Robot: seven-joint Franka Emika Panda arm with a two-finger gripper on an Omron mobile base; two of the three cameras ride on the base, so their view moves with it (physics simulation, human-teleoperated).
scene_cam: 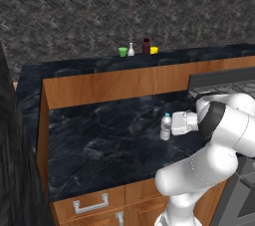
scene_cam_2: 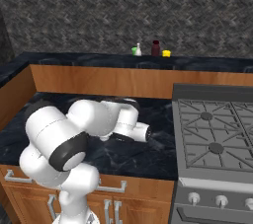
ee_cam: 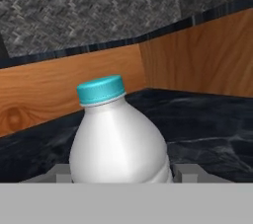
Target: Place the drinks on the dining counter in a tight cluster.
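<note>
Left base view puts the white bottle with the light-blue cap (scene_cam: 165,126) at the middle right of the frame, standing upright on the lower black marble desk (scene_cam: 99,150), with the fingers (scene_cam: 172,125) reaching in from the right and pressed up against its side. In the hand view the same bottle (ee_cam: 118,139) looms in the lower centre, with grey finger parts just showing on either side of its body, so the fingers appear to be closed around it or very nearly so; whether they truly clamp it I cannot tell. Up at the top centre of the left base view, on the raised dining counter (scene_cam: 199,56) behind the wooden riser (scene_cam: 124,85), the slim white bottle (scene_cam: 131,50) and the dark maroon bottle (scene_cam: 146,46) stand near each other, with a green cup (scene_cam: 122,52) to their left and a yellow object (scene_cam: 154,50) to their right. The step in hand looks like picking up the third drink. Next it must be lifted over the riser and set down just beside the other two, without knocking them.
</note>
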